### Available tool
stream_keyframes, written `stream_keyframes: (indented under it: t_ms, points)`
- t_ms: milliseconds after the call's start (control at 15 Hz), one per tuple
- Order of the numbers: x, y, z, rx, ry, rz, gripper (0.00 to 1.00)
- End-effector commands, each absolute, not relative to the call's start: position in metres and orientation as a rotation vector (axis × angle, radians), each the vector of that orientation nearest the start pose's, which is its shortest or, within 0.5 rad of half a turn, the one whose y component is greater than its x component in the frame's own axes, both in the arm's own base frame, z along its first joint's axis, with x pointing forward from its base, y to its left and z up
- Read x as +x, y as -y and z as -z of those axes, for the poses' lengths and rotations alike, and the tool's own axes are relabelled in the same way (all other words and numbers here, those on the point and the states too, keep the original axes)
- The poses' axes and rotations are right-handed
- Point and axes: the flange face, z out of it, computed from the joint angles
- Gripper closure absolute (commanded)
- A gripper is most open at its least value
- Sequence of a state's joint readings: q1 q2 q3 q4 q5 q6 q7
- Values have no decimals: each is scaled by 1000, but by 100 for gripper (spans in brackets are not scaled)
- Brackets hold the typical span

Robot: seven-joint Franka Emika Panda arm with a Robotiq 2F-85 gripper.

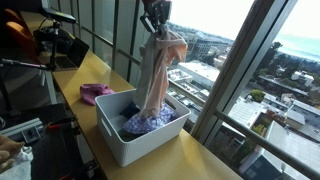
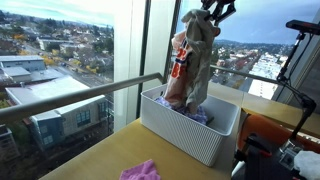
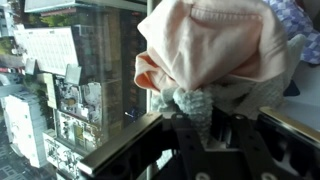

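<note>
My gripper (image 1: 155,18) (image 2: 212,12) is high above the white bin (image 1: 120,140) (image 2: 180,130), shut on the top of a bundle of cloth. A peach-beige garment (image 1: 158,75) (image 2: 192,60) hangs from it, its lower end reaching into the bin. In the wrist view the gripper (image 3: 192,112) pinches a fuzzy pale green cloth (image 3: 190,100) together with the peach garment (image 3: 215,45) bunched above it. A blue-purple patterned cloth (image 1: 145,122) (image 2: 198,116) lies inside the bin under the hanging garment.
A pink cloth (image 1: 96,93) (image 2: 140,171) lies on the wooden counter (image 1: 200,160) beside the bin. Large windows (image 2: 60,60) with a rail run right behind the bin. Camera gear and clutter (image 1: 50,45) stand at the counter's far end.
</note>
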State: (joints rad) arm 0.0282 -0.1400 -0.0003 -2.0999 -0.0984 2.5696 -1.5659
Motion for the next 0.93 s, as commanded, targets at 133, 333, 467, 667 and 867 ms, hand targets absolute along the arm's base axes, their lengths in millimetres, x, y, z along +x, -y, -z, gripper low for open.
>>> stream_keyframes:
  t_ms: [133,333,467,667,867]
  points:
    - [549,6,-432,1896,-1966,-427,95]
    - [551,9,-377,1952,-2007,-373,95]
    - [553,6,-350,1976,-2031,-338,56]
    - [558,3,-340,1979,-2049,-316,42]
    - [560,-6,-366,1944,-2037,-348,21]
